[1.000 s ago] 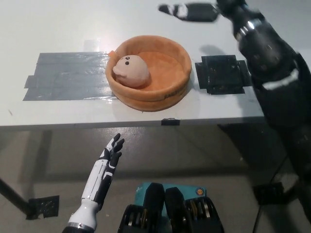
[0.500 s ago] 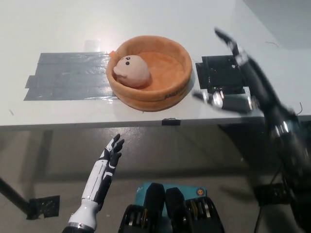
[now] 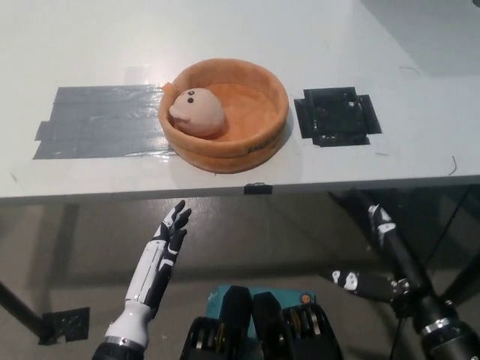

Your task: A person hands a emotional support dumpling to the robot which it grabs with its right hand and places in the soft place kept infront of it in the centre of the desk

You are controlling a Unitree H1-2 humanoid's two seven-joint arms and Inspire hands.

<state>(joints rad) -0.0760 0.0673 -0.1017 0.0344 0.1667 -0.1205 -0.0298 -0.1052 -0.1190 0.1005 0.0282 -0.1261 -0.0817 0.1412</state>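
Resting inside the orange bowl (image 3: 255,131), the dumpling (image 3: 196,114) lies against the bowl's left inner wall, its two dark eyes turned up. The bowl stands on the white desk (image 3: 247,34), close to the front edge and about midway along it. To the bowl's left, grey tape (image 3: 94,124) lies flat on the desk and runs right up to the bowl's side. To the bowl's right, a black patch (image 3: 335,116) lies apart from it, with a strip of bare desk between.

Below the desk's front edge and to the right of the bowl, the black right hand (image 3: 386,266) hangs empty, its fingers spread wide, well apart from the bowl and the dumpling. Below the bowl and a little to its left, the white left hand (image 3: 169,240) rests under the desk edge, released, fingers straight and pointing up toward the desk, touching nothing.
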